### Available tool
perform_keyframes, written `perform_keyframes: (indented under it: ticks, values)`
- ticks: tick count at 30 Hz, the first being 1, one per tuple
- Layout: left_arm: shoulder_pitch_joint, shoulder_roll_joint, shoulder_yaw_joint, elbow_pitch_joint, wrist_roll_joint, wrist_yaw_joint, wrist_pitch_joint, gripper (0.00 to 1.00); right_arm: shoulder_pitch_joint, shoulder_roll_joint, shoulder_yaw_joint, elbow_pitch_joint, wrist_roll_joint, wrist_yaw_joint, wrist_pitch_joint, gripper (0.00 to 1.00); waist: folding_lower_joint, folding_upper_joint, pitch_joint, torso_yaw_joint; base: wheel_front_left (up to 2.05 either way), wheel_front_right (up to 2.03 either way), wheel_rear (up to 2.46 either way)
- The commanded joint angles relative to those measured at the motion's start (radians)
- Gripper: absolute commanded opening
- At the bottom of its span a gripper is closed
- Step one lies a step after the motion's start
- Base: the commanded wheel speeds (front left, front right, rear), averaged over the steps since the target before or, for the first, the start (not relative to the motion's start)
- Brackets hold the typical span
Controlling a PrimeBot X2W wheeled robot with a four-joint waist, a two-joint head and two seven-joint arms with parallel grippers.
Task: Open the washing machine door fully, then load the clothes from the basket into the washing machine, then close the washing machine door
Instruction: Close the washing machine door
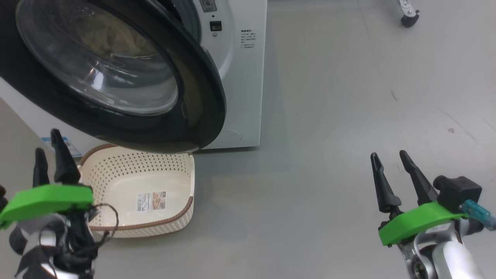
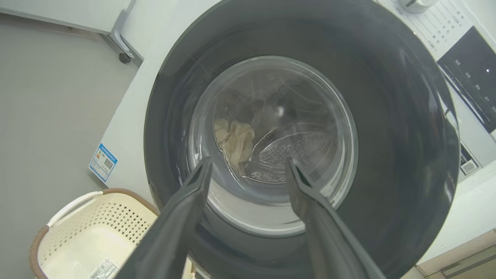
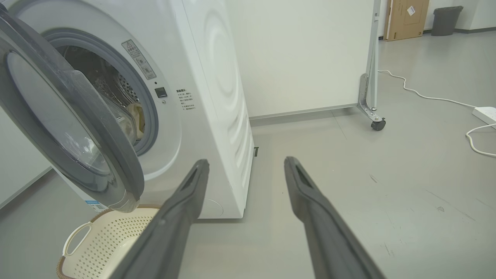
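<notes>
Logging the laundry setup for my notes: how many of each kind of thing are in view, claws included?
washing machine: 1
washing machine door: 1
basket: 1
clothes, one heap in the drum: 1
claws, both open: 2 (left claw, right claw)
Total: 6

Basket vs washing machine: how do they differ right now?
The basket is empty but for a label sticker; the washing machine has cream clothes in its drum. The basket is low, open-topped and cream with a brown rim; the washing machine is a tall white box whose black door stands partly open. Both sit on the grey floor, the basket under the door.
</notes>
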Motion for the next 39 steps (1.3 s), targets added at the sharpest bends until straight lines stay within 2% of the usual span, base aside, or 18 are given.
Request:
perform_keyframes:
  ticks: [1,6,16,26,39]
  values:
    - [0.019,0.049,0.003,-0.072,0.080,0.035,-0.019,1.00,-0.014,-0.005,0.018,-0.038,-0.014,0.001,0.005,1.00,0.0000,0.0000,-0.012,0.002,0.00,0.00,0.00]
    - [0.142,0.056,-0.052,-0.182,0.242,0.131,-0.037,1.00,-0.001,-0.005,0.019,-0.047,-0.021,0.001,0.015,1.00,0.0000,0.0000,-0.031,0.004,0.00,0.00,0.00]
    - [0.318,0.109,-0.220,-0.317,0.482,0.227,0.005,1.00,0.029,-0.005,0.019,-0.061,-0.034,0.001,0.035,1.00,0.0000,0.0000,-0.063,0.008,0.00,0.00,0.00]
    - [0.370,0.132,-0.263,-0.373,0.559,0.284,0.047,1.00,0.043,-0.005,0.002,-0.081,-0.046,0.001,0.049,1.00,0.0000,0.0000,-0.062,0.015,0.00,0.00,0.00]
    - [0.381,0.127,-0.264,-0.389,0.552,0.303,0.055,1.00,0.046,-0.005,-0.002,-0.092,-0.047,0.001,0.055,1.00,0.0000,0.0000,-0.059,0.019,0.00,0.00,0.00]
